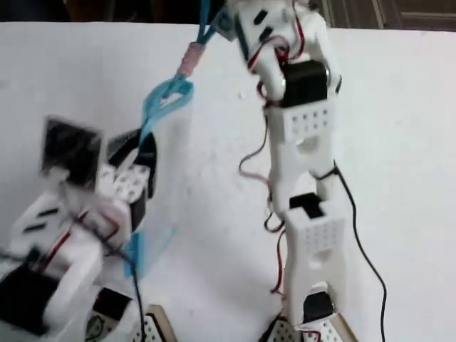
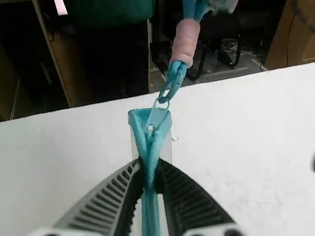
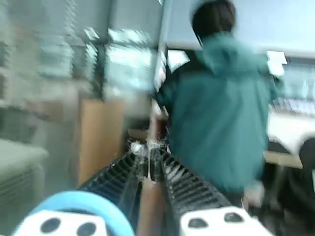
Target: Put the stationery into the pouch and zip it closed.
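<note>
The clear pouch with a blue zipper (image 1: 165,96) stands on edge on the white table (image 1: 399,142), lifted at its far end. My left gripper (image 1: 142,153) sits at the near left, shut on the pouch's zipper edge (image 2: 149,167). A blue zipper pull (image 2: 170,86) with a pink bead (image 2: 185,43) stretches away from the pouch end. At the far side of the table my right gripper (image 1: 214,25) is shut on the pull strap (image 1: 205,28); its ribbed fingers (image 3: 179,189) are pressed together. I cannot make out stationery inside the pouch.
The right arm (image 1: 306,178) runs lengthwise up the middle of the table with black and red cables hanging beside it. Open white tabletop lies to its right. A person in a green jacket (image 3: 221,113) stands in the room behind, away from the table.
</note>
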Robot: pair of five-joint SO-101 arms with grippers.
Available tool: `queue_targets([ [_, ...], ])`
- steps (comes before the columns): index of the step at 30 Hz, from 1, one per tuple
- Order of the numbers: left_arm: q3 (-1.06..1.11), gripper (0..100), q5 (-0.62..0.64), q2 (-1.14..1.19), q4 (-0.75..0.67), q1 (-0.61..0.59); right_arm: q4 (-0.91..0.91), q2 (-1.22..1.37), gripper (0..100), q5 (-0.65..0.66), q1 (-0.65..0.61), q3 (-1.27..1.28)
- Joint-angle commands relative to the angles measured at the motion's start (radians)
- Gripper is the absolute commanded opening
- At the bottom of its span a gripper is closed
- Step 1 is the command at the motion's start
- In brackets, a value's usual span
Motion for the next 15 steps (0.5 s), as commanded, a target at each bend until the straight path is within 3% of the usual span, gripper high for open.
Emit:
queue_targets([
  [1, -0.161, 2, 0.002, -0.064, 0.094, 0.056, -0.025, 0.07, 1.6, -0.041, 0.081, 0.025],
  [7, -0.39, 2, 0.006, -0.064, 0.242, 0.222, -0.05, 0.243, 1.6, -0.04, 0.125, 0.044],
  [15, -0.555, 2, 0.003, -0.062, 0.249, 0.223, -0.097, 0.403, 1.5, -0.034, 0.174, 0.054],
])
